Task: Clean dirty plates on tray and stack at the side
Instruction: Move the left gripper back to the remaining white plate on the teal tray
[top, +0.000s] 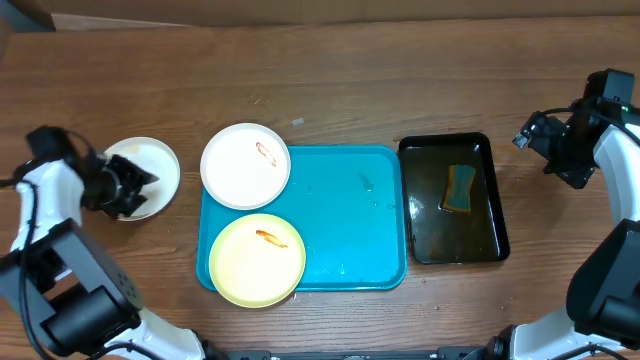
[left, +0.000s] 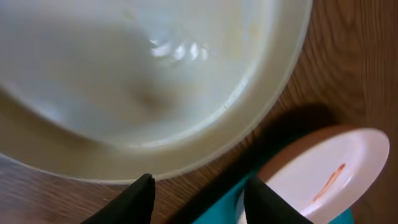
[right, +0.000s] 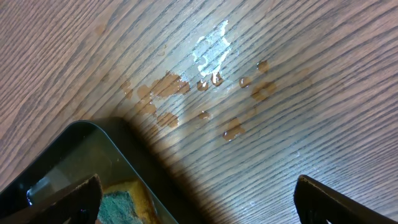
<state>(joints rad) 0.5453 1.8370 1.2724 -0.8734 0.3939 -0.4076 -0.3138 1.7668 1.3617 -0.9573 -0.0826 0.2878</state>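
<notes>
While a clean-looking white plate (top: 155, 158) sits on tabletop (top: 400, 80) beside the tray (top: 350, 220), left pincer (left: 199, 199) hovers over it, jaws apart, empty. Right pincer (right: 199, 205), also open and empty, hovers over bare tabletop beside the black tray. Smeared white plate (top: 245, 165), yellow plate (top: 257, 259) wait on tray; next, probably fetch that white plate with left pincer.

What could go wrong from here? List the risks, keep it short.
The smeared white round plate overhangs the raised rim of the turquoise plastic tray; pressing on it while wiping might tip or slide it.
Water drops lie on the wooden table beside the black tray; carrying the green-and-yellow sponge out of its water could drip more.
The open left fingers hang close over the pale round plate at the side; a careless move may knock it.
</notes>
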